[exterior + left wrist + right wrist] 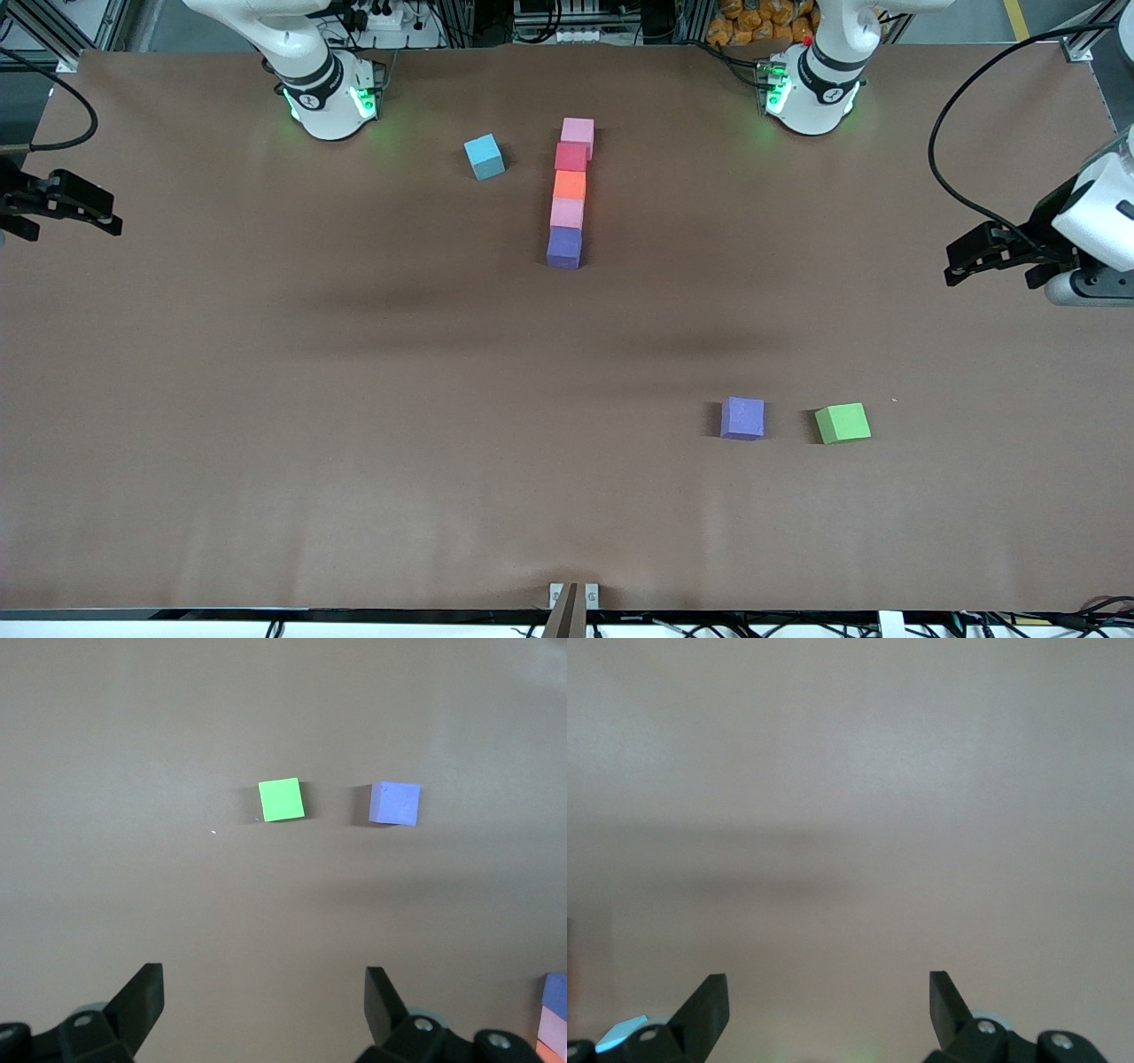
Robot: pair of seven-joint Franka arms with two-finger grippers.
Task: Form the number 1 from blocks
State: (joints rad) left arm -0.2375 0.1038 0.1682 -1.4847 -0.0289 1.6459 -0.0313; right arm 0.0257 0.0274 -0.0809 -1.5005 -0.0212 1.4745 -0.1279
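Note:
Five blocks lie touching in a straight column on the brown table (pixel 266 399), midway between the two arm bases. From the bases toward the front camera they are pink (pixel 577 133), red (pixel 570 157), orange (pixel 570 185), pink (pixel 567 213) and purple (pixel 564 247). In the left wrist view the column's purple end (pixel 555 994) shows at the corner. My left gripper (pixel 957 263) (pixel 264 992) hangs open and empty at the left arm's end of the table. My right gripper (pixel 111 220) (pixel 828 997) hangs open and empty at the right arm's end.
A light blue cube (pixel 484 156) (pixel 620 1032) sits beside the column's red block, toward the right arm's base. A second purple cube (pixel 742 418) (pixel 395 804) and a green cube (pixel 842 423) (pixel 281 800) lie side by side nearer the front camera, toward the left arm's end.

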